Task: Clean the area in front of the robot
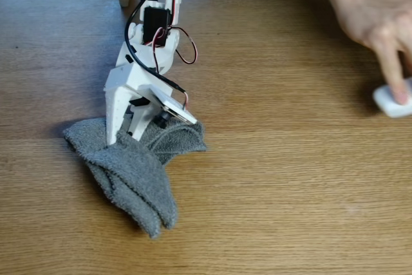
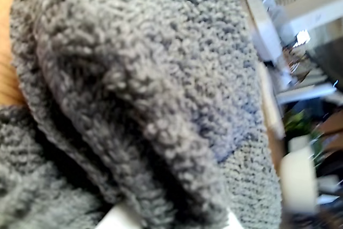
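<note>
Fixed view: pincer (image 1: 132, 134) clamped on grey towel (image 1: 129, 172), pressed onto desk (image 1: 270, 178). Well right of towel, hand (image 1: 373, 17) fingering small white object (image 1: 391, 101). Wrist view: towel folds close up.

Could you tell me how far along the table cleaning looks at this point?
Done: the tool is down on the grey cloth, apparently gripping it; the wrist view shows cloth bunched close to the camera. In hand: the cloth rests crumpled on the wooden tabletop, ready to wipe. Left: a person's hand touches a small white object at the fixed view's right.
</note>
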Motion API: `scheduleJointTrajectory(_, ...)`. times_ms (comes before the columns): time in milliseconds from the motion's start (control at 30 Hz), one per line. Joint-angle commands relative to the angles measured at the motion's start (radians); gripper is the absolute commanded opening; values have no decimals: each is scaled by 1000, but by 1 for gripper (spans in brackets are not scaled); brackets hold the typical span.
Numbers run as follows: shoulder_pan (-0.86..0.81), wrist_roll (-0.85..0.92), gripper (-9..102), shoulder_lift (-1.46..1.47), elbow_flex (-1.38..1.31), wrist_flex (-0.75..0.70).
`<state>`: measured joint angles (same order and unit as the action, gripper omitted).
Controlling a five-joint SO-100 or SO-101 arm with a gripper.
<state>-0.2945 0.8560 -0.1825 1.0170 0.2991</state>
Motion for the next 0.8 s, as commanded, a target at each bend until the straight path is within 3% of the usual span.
scheduleJointTrajectory(0,-72,141,0,-11,-12,-63)
scheduleJointTrajectory(400,-296,291,0,-78,3,-206)
scheduleJointTrajectory(767,38,97,0,-132,5,-262)
